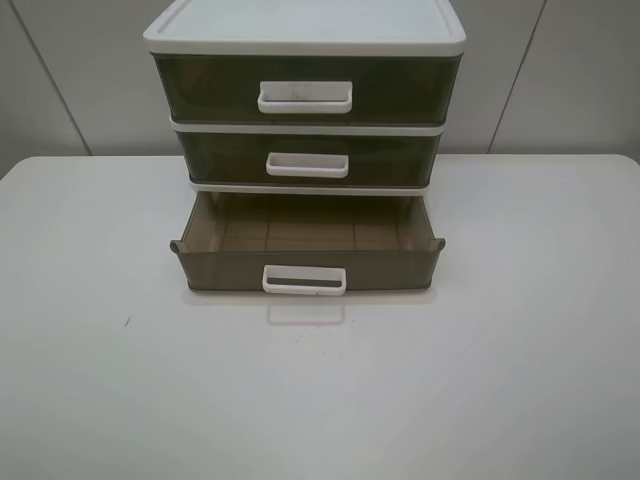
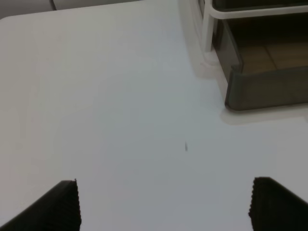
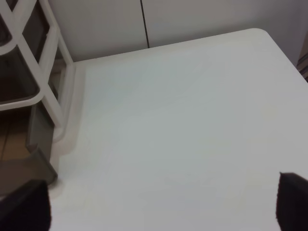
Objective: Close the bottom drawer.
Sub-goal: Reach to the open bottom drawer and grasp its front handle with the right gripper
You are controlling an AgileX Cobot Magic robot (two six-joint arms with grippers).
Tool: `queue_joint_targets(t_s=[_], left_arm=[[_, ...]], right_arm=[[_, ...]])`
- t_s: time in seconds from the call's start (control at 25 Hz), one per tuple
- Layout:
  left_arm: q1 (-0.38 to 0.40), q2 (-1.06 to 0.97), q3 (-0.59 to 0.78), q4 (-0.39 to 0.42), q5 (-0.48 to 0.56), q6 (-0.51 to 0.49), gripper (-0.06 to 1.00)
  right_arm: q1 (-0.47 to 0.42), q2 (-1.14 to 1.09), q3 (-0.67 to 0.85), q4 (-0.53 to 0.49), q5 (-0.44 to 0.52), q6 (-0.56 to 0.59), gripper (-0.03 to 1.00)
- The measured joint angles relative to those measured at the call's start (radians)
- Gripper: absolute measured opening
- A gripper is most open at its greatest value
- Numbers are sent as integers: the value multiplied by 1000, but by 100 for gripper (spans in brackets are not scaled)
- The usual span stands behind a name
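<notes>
The bottom drawer (image 1: 220,268) is pulled out of the white-framed unit (image 1: 305,25), and its olive-brown inside is bare. Its white loop handle (image 1: 304,281) faces the front. Neither arm shows in the exterior high view. In the left wrist view my left gripper (image 2: 163,207) is open and empty over the table, with the drawer's left front corner (image 2: 269,89) ahead and apart from it. In the right wrist view my right gripper (image 3: 163,207) is open and empty, with the drawer's right front corner (image 3: 29,168) beside one finger (image 3: 24,207).
The middle drawer (image 1: 307,158) and the top drawer (image 1: 305,88) are shut. The unit stands at the back of a white table (image 1: 320,400). A small dark speck (image 1: 127,321) lies on the table's left. A grey panelled wall is behind.
</notes>
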Motion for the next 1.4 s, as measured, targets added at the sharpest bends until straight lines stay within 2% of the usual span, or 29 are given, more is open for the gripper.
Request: queue_joint_targets(t_s=[0.44,1.24,1.4], left_arm=[[0,0,0,0,0,0,72],[0,0,0,0,0,0,72],[0,0,0,0,0,0,72]], right_arm=[[45,0,0,0,0,0,82],[50,2,0,1,0,0,82],[52,105,0,48,-6,0,82]])
